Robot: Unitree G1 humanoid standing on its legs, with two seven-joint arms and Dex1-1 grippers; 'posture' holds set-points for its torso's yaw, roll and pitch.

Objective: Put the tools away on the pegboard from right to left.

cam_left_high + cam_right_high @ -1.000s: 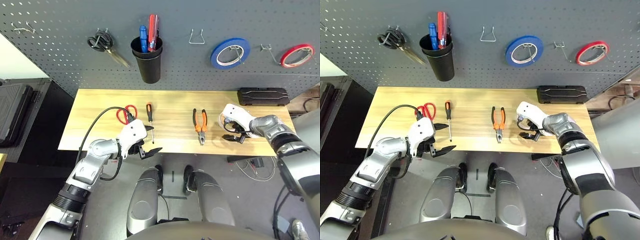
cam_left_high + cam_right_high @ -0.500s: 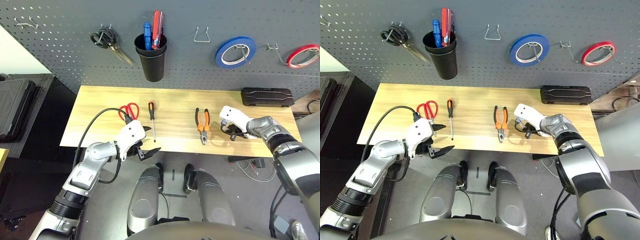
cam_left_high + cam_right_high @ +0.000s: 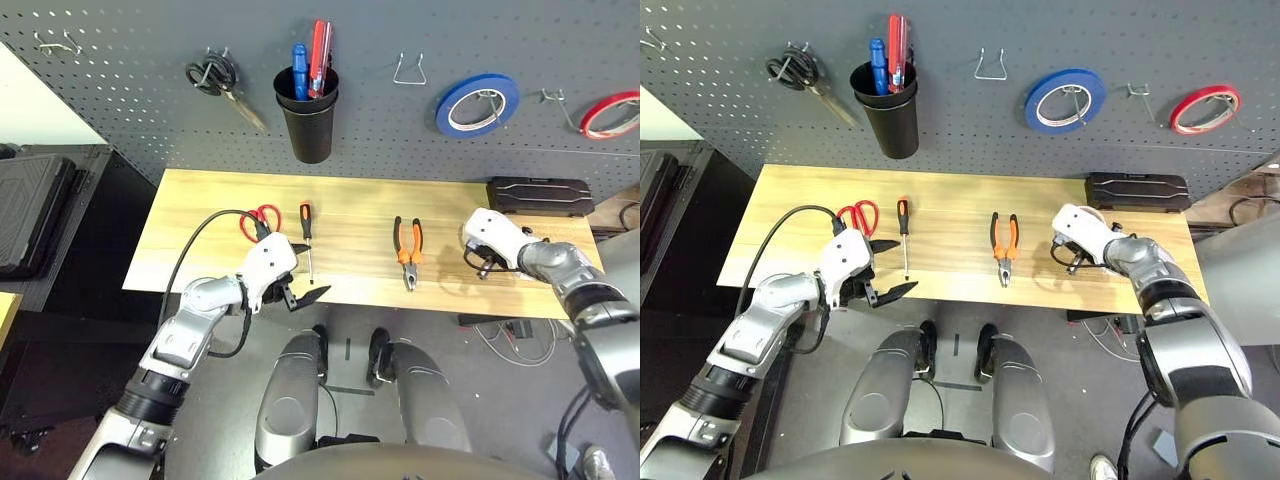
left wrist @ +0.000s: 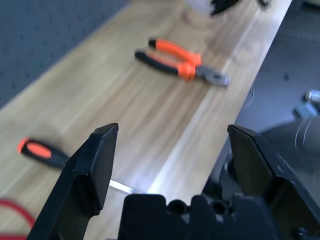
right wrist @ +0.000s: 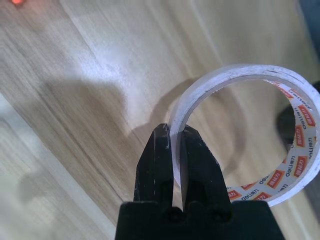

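- Since a second ago, the right end effector [image 5: 174,150] has shifted a little further right along the desk; the other tools lie as they did.
- Its fingers are clenched on the wall of the cream-white tape ring [image 5: 250,135], just above the light wooden desk [image 3: 350,205].
- Orange-and-black-handled pliers [image 3: 405,245], slim black-and-orange-handled screwdriver [image 3: 307,230] and red-handled scissors [image 3: 258,220] await.
- The left end effector [image 4: 170,170] is released, holding nothing.
- Risk: the thin pinch may let the ring twist or slip while rising to the dark grey perforated pegboard's [image 3: 120,60] hook.
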